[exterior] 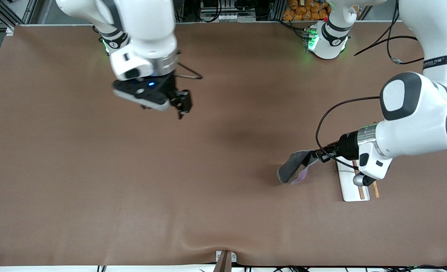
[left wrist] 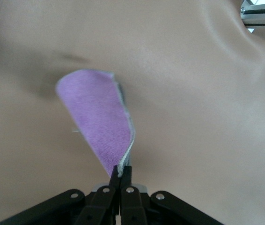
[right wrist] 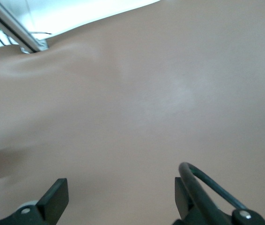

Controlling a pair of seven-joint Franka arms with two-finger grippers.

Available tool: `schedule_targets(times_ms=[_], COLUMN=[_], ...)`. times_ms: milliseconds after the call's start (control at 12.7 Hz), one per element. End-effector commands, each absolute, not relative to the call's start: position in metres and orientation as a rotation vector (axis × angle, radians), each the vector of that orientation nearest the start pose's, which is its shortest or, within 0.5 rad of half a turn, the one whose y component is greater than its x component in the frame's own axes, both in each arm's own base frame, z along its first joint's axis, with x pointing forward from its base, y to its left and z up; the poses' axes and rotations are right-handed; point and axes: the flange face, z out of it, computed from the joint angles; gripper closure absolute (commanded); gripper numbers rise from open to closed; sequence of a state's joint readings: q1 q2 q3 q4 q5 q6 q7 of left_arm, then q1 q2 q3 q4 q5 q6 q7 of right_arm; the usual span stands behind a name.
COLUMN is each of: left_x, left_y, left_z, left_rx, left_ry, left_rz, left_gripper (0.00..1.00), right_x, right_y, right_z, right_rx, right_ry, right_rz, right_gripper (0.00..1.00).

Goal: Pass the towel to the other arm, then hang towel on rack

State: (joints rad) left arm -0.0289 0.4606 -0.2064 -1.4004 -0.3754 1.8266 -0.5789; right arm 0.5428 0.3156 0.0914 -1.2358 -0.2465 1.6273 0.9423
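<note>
Soft, fuzzy towel, grey over purple, droops from the left hand pinching its corner beside the white-based, wooden-rodded rack; the right hand moves spread wide over brown bench.

Desk: covered edge to edge by a smooth brown mat, softly and evenly lit.
Mat edge nearest the front camera: slightly rippled around a small metal bracket.
Along the arms' side: aluminium framing, black cables, orange items.
</note>
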Motion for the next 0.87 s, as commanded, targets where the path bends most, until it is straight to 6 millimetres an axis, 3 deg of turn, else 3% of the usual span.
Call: schedule_targets(times_ms=[0,316,632,789], left_x=[0.678,0.686,0.686,0.686], left_y=[-0.138,-0.087,-0.035,-0.011], left_z=[0.449,0.440,0.441,0.443], left_rx=[-3.430,-3.414,-3.389,-3.392], left_ry=[-0.706,-0.634,-0.538,-0.534], left_rz=[0.305,0.248,0.214,0.190], left_gripper=[1.00,1.00,1.00,1.00], right_x=[0.571,0.601,0.607,0.601], right_y=[0.303,0.205,0.111,0.070], right_z=[0.601,0.583,0.580,0.581], right_rx=[-3.266,-3.370,-3.265,-3.242], right_ry=[0.369,0.129,0.007,-0.003], right_rz=[-0.272,-0.030,0.238,0.274], right_gripper=[0.00,0.00,0.00,0.00])
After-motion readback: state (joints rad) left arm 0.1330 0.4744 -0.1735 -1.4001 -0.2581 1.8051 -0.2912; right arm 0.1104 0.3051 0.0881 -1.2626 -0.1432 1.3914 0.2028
